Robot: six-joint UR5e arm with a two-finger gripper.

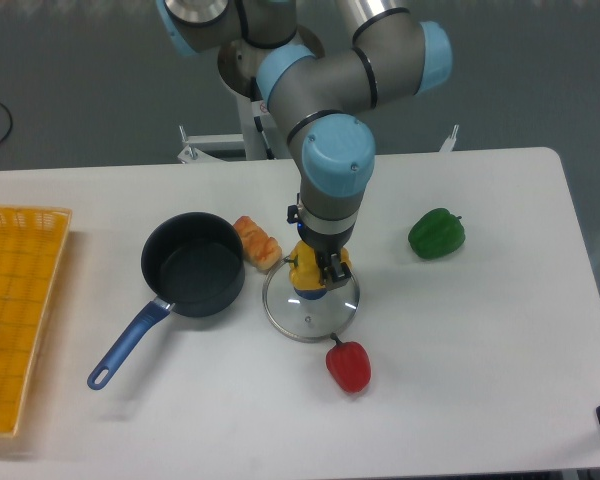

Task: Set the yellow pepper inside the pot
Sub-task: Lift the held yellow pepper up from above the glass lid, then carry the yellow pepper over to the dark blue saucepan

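My gripper [317, 270] is shut on the yellow pepper [307, 271], holding it well above the glass lid's blue knob. Only parts of the pepper show around the dark fingers. The pot [193, 263], dark navy with a long blue handle pointing to the lower left, stands on the white table to the left of the gripper. Its inside looks empty.
A round glass lid [311, 305] lies under the gripper. An orange-striped bread piece [257, 241] sits between pot and lid. A red pepper [349, 365] lies in front of the lid, a green pepper [436, 233] to the right. A yellow basket [15, 310] occupies the left edge.
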